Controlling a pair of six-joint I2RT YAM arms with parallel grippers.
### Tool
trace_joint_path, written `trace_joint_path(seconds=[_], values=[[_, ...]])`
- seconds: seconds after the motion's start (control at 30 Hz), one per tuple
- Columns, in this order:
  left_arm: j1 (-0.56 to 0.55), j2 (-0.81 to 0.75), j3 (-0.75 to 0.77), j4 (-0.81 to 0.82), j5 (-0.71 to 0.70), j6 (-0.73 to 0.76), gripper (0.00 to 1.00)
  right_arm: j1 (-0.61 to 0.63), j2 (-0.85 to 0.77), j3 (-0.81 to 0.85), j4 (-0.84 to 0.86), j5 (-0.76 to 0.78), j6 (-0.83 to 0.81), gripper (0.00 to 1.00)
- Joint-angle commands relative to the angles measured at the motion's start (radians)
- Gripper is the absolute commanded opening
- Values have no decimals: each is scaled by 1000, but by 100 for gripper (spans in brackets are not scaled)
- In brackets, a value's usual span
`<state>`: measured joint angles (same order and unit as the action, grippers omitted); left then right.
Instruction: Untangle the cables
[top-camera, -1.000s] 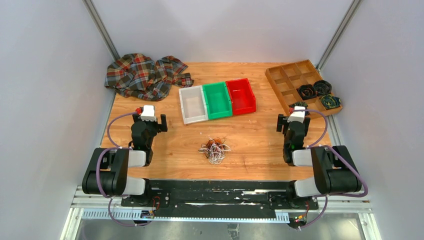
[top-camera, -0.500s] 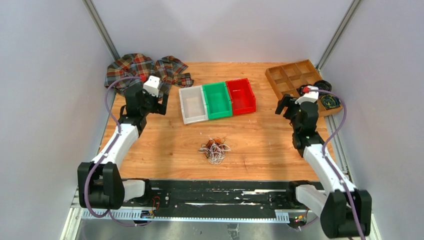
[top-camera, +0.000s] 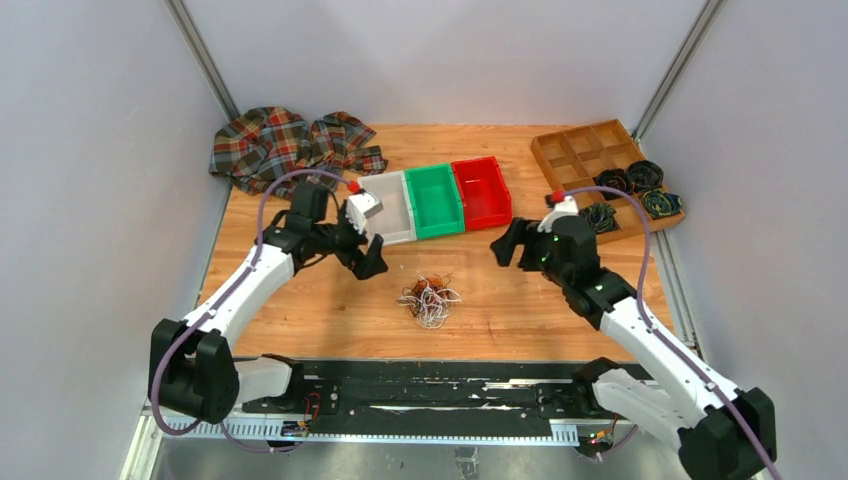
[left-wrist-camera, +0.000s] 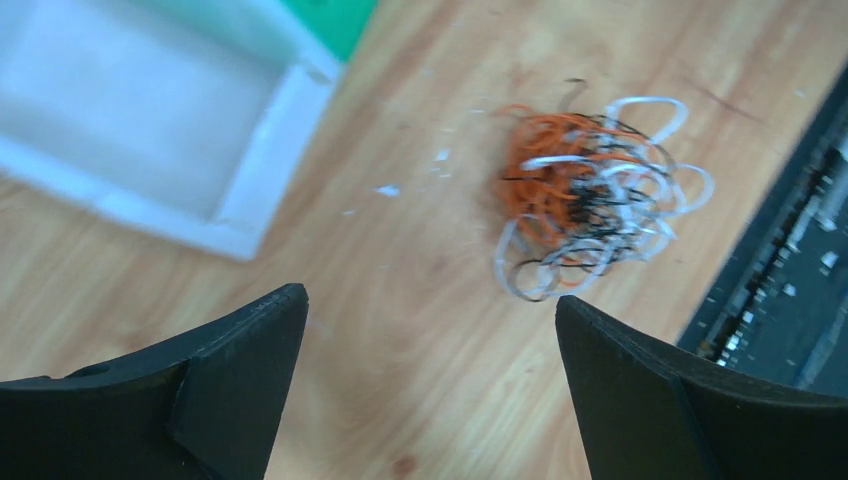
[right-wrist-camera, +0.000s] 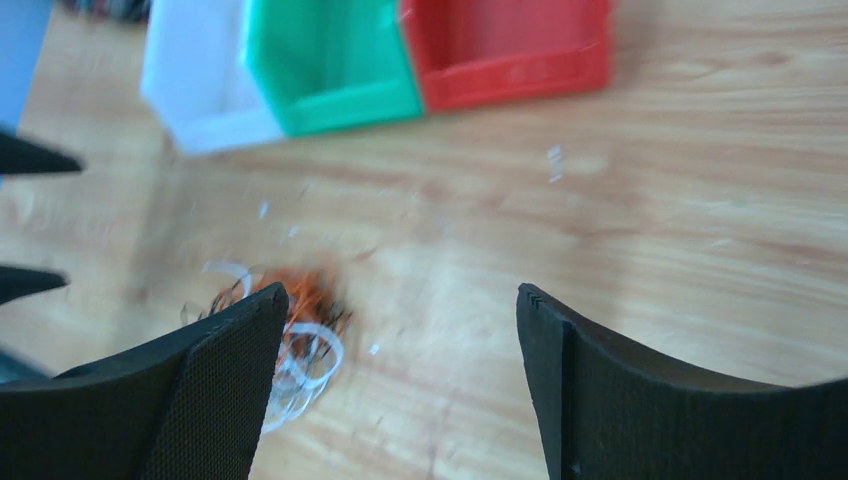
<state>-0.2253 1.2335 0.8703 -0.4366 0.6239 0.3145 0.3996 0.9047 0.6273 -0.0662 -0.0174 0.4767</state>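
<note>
The cables (top-camera: 429, 297) lie in a small tangled bunch of orange, white and black strands on the wooden table, near the front middle. My left gripper (top-camera: 368, 262) is open and empty, up and to the left of the bunch. My right gripper (top-camera: 503, 248) is open and empty, up and to the right of it. In the left wrist view the bunch (left-wrist-camera: 590, 200) lies beyond the wide-spread fingers (left-wrist-camera: 660, 390). In the right wrist view the bunch (right-wrist-camera: 295, 320) shows partly behind the left finger (right-wrist-camera: 190, 400).
White (top-camera: 385, 208), green (top-camera: 434, 199) and red (top-camera: 481, 191) bins stand in a row behind the bunch. A wooden divided tray (top-camera: 590, 160) with thick dark coils (top-camera: 628, 185) is at the back right. A plaid cloth (top-camera: 285, 150) lies at the back left.
Both arms have stretched out from folded poses near their bases and swung inward, bringing both grippers close to the bunch. The cables have not moved.
</note>
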Motion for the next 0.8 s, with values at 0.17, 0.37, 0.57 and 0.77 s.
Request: trace_joint_path(seconds=[0.17,0.37,0.57,0.77], values=[[-174,86,-45,89,35,-48,99,346,-24,49,-242,93,-9,77],[-196,156,-8,71,29,-26,97,451,-41,111,-484,122,-14,74],[-206,189,-15,88,66,-4,87,463,16,184,-504,159,-68,75],[-213,202,-16,114,91,-9,74,480,50,208,-435,181,-94,69]])
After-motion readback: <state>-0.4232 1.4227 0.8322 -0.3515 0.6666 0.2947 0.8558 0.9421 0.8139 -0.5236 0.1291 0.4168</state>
